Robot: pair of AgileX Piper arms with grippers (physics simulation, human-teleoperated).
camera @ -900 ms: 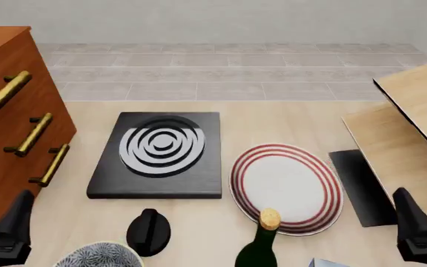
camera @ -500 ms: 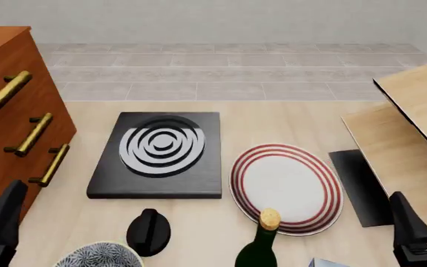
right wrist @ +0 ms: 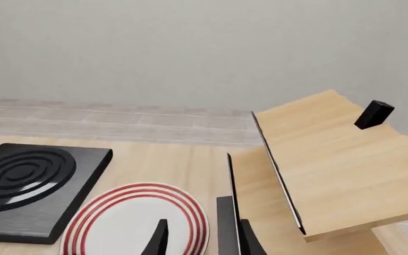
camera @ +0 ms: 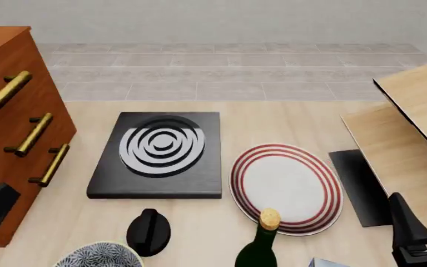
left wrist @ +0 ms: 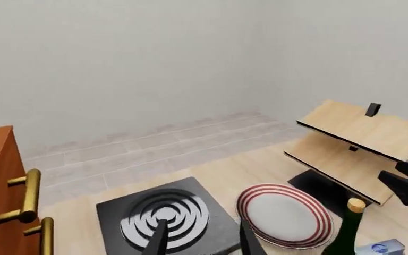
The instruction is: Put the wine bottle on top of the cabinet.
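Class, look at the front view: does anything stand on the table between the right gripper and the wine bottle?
A small blue-and-white box does. The wine bottle stands at the near edge, just in front of the striped plate. The right gripper is off to its right, with the box between them.

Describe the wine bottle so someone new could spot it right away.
Start at the red-ringed white plate in the middle of the table. At its near edge stands the wine bottle, upright. It is the only tall dark green glass thing there, with a tan cork on top.
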